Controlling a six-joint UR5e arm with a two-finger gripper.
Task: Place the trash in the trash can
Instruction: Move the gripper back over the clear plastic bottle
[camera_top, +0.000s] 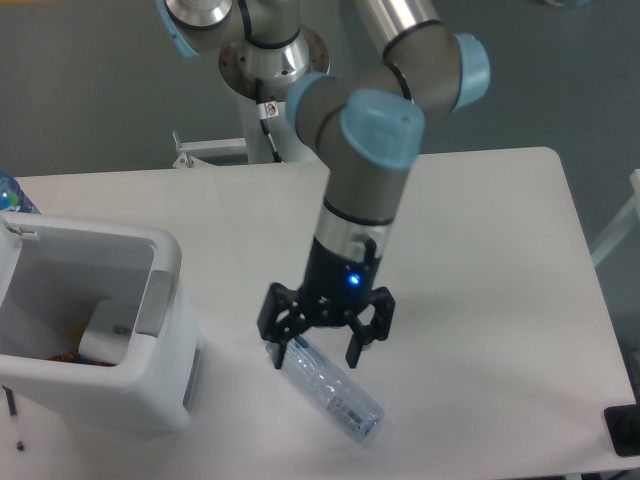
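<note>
Now the hand (320, 345) stands spread over the bottle (328, 388), grasping nothing.
On the surface (480, 260) the round bottle may roll or slip when pinched, never reaching the trash can (165, 330).

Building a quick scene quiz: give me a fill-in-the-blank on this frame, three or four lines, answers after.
1. The clear bottle lies on the ____, not in the bin.
2. The hand hangs right above the ____, fingers spread.
3. The white trash can stands at the table's ____ side in the picture.
4. A white item already rests inside the ____.

Answers: table; bottle; left; trash can
</note>
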